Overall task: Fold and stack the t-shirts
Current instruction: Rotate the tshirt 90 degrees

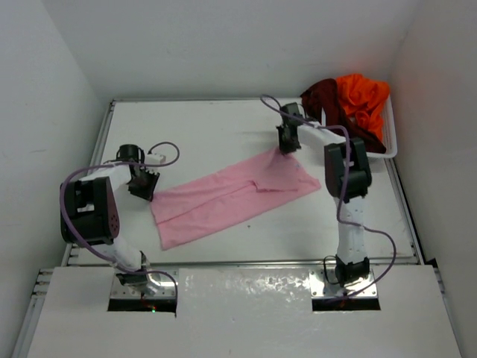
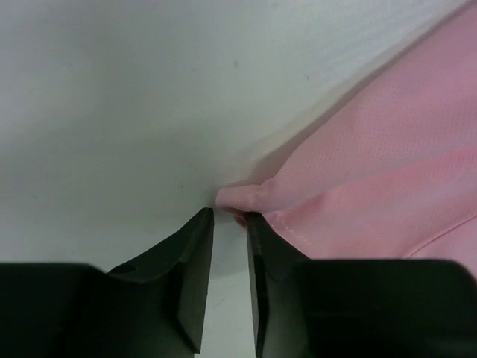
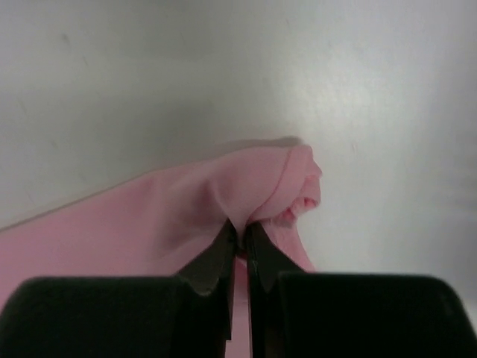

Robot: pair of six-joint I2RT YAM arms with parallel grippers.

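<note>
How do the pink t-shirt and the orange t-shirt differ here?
The pink t-shirt lies spread on the table; the orange t-shirt sits bunched in the white basket. The right gripper pinches the pink t-shirt; no gripper touches the orange t-shirt. The pink t-shirt lies alone; the orange t-shirt is heaped with a maroon t-shirt. Both are solid-coloured.

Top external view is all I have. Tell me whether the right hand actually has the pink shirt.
Observer: In the right wrist view, the right hand is pinched shut on a bunched fold of the pink t-shirt.
Operator: Now check the left hand.
Observer: In the left wrist view, the left hand stands slightly open. The shirt's corner lies right at its tips and is not clearly clamped.
</note>
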